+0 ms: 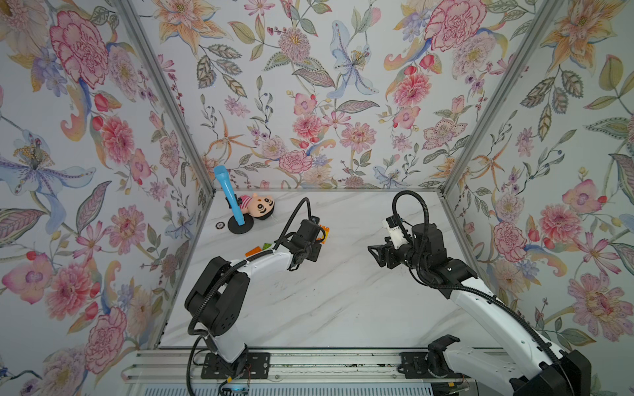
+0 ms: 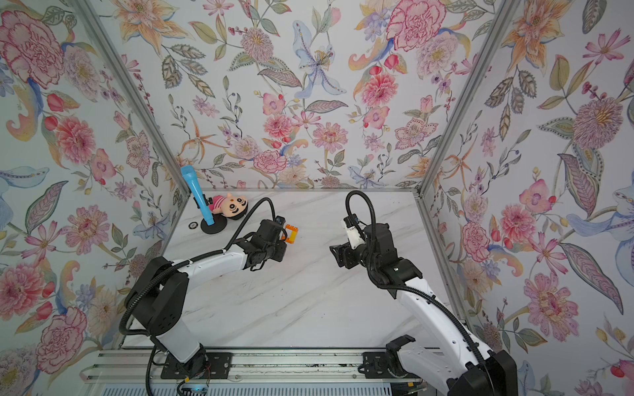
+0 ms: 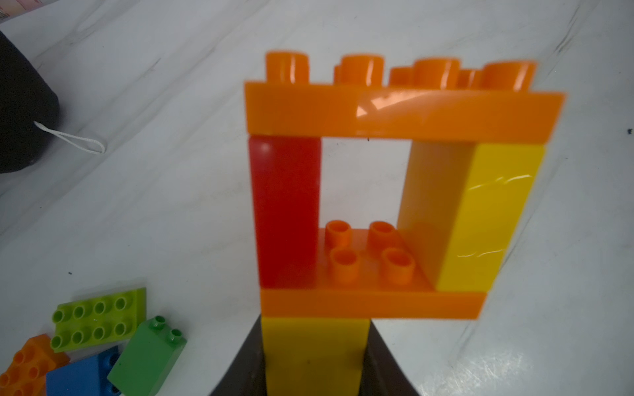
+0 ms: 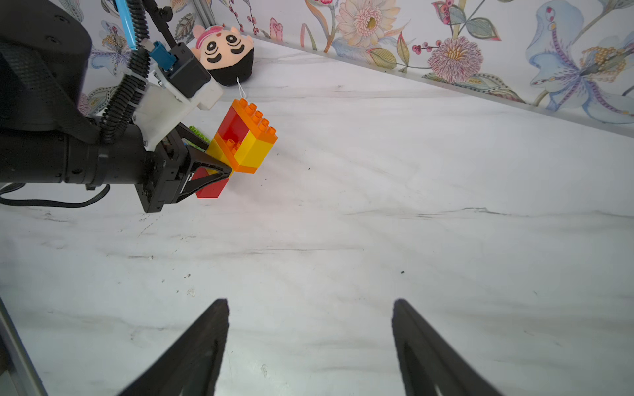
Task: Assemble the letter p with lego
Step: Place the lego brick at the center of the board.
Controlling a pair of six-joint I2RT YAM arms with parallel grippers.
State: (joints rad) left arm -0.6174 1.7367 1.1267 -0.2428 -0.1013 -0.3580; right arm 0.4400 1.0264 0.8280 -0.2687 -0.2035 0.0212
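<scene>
In both top views, the lego letter P (image 2: 291,233), built of chunky studded plastic bricks, was held over the white marble bench (image 2: 308,308), left of middle toward its far edge. The right gripper (image 1: 374,252) stood well apart, jaws spread and empty.

The left wrist view showed two orange plates joined by a red and a yellow brick, forming a loop on a yellow stem. The left gripper (image 3: 315,356) pinched that stem, and loose green, blue and orange bricks (image 3: 99,319) lay near.

The right wrist view showed the same grip.

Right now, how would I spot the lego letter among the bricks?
Over the marble table, find the left tool. It grips the letter by its yellow stem. Unlike the loose bricks nearby, it is joined and frames a square hole.
</scene>
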